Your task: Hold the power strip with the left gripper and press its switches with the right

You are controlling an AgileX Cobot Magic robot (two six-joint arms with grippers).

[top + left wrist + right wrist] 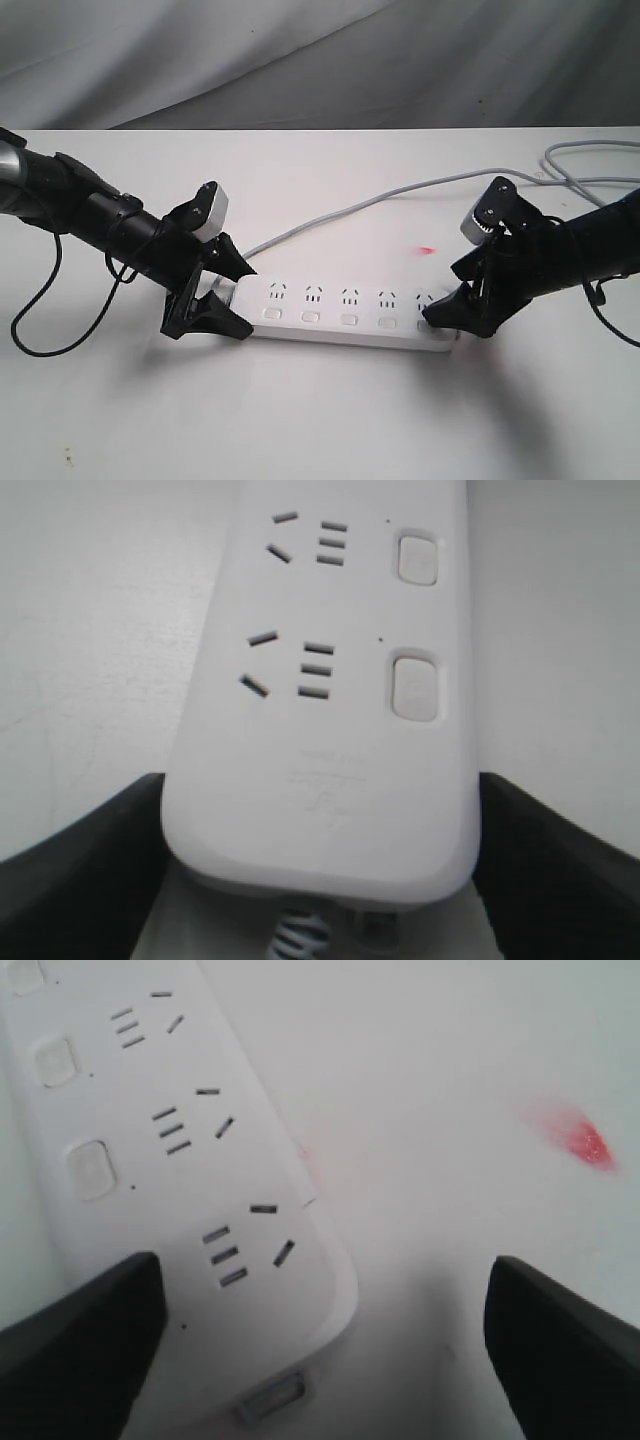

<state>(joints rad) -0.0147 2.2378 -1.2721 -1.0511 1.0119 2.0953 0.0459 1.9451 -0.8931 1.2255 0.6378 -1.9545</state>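
The white power strip lies flat on the table, its grey cord running off to the back right. My left gripper is shut on the strip's cord end. In the left wrist view its black fingers press both long sides of the power strip, near two switches. My right gripper is open at the strip's other end. One of its fingers lies over the power strip where the last switch would be, hiding it. Other switches show beside it.
A small red spot marks the white table behind the strip's right end. A dark cable loops down from the left arm. More grey cord coils at the back right. Grey cloth hangs behind the table.
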